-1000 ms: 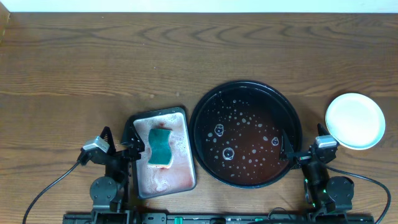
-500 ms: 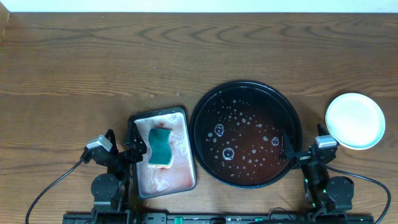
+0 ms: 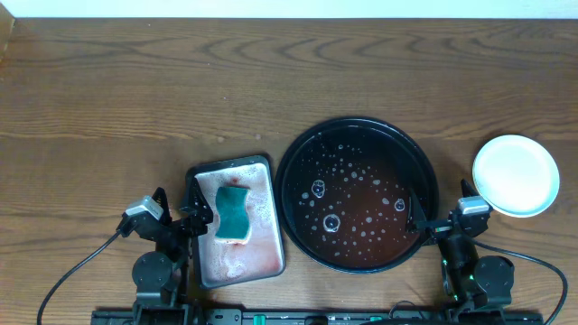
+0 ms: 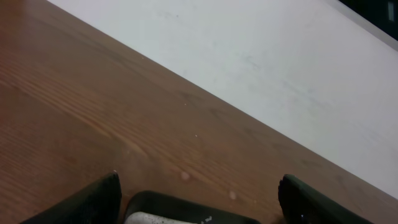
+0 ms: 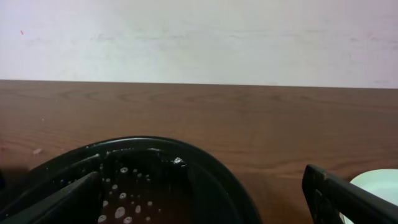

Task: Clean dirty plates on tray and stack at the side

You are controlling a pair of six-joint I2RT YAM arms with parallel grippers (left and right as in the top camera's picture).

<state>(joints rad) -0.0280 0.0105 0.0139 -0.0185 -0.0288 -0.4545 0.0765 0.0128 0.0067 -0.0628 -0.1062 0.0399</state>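
The large round black tray (image 3: 423, 162) sits right of centre with water drops and a reddish film inside and no plates on it. A stack of pale plates (image 3: 516, 174) rests on the table at the far right; only the top one shows. Its edge shows in the right wrist view (image 5: 376, 182). My left gripper (image 3: 177, 219) is open and empty at the front left, beside the small tray. My right gripper (image 3: 432, 219) is open and empty at the black tray's front right rim (image 5: 205, 163).
A smaller rectangular pinkish tray (image 3: 262, 194) with foam and a teal sponge (image 3: 234, 211) lies left of the black tray. Its dark rim shows in the left wrist view (image 4: 186, 208). A white wall runs behind the table's far edge.
My left arm shifted slightly down and to the right between the earliest frame and half a second ago. Nothing else has moved.
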